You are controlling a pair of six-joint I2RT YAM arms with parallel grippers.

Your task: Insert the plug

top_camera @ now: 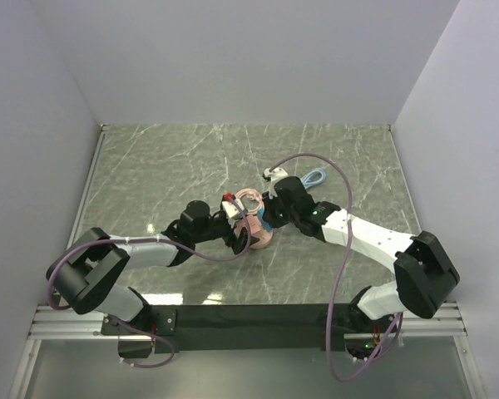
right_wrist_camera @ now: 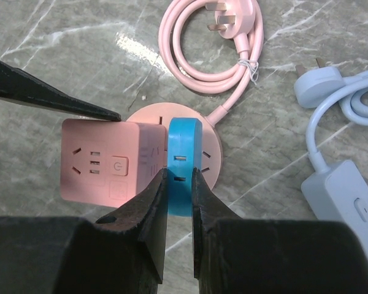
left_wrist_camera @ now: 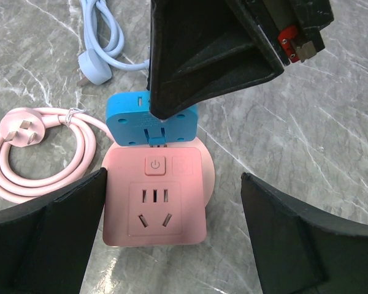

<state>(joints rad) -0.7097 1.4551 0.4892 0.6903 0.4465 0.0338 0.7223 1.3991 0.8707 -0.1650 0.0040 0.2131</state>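
Marble table point(top_camera: 150, 166): right fingers point(right_wrist_camera: 152, 211) tight on plug point(right_wrist_camera: 184, 144)

The desk point(top_camera: 150, 174), a grey-green marbled slab, carries a pink cube point(left_wrist_camera: 154, 202) near its middle, seated on a round pink base point(right_wrist_camera: 212, 160). In the top view its coiled pink cord point(left_wrist_camera: 40, 162) lies just beside it at about 12 o'clock, and a looped pale cord point(top_camera: 314, 177) lies at about 1 o'clock. In the right wrist view the pale-blue power strip point(right_wrist_camera: 349, 202) lies at about 4 o'clock from the cube, apart from it.
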